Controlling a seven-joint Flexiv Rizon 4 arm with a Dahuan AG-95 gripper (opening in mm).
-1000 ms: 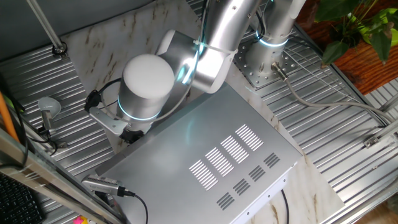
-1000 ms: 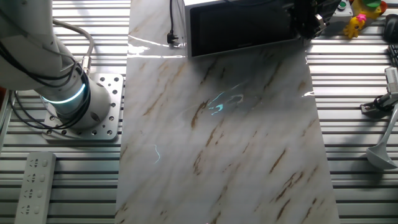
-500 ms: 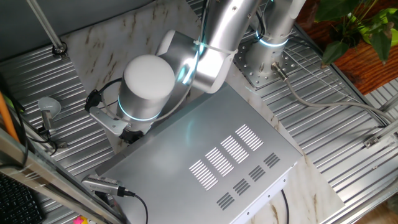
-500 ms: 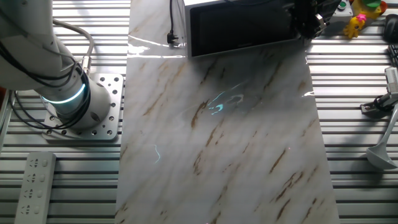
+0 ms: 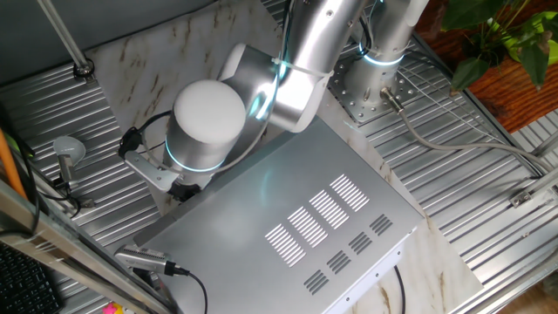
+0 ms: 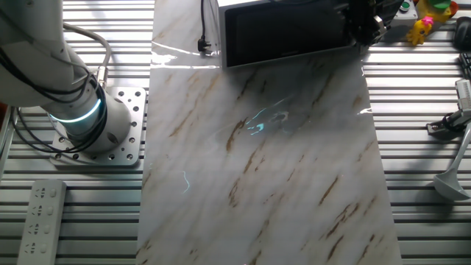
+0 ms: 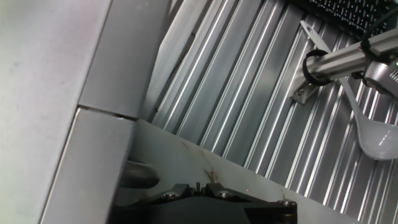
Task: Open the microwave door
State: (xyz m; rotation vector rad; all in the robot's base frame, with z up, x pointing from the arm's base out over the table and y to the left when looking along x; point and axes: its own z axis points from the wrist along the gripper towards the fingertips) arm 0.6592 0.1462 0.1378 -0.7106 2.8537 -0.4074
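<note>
- The microwave (image 5: 296, 218) is the biggest thing; it stands on a marble-patterned board (image 6: 272, 169) that lies on the ribbed metal table (image 6: 427, 213). In one fixed view we see its silver top panel with rows of ventilation slots.
- The robot arm (image 5: 301, 61) comes from its base (image 6: 92, 129), which is bolted at the edge of the board, and bends down to the front corner of the microwave. Its round white joint cap hides the hand in that view.
- The microwave door (image 6: 283, 33) is the black glassy panel at the far end of the board in the other fixed view. It looks flat against the front of the box, not swung out.
- The gripper (image 6: 362, 22) is a dark shape at the right edge of the door in the other fixed view, touching it or just beside it; I cannot tell which. In the hand view only the black body of the gripper (image 7: 211, 202) shows at the bottom edge, beside a grey metal face of the microwave, so I cannot tell if the fingers are apart or together.
- A grey ladle (image 6: 450, 184) lies on the ribbed table, well apart from the microwave.
- A power strip (image 6: 40, 224) lies near the arm base.
- A black plug (image 6: 207, 46) rests on the board just beside the left corner of the door.
</note>
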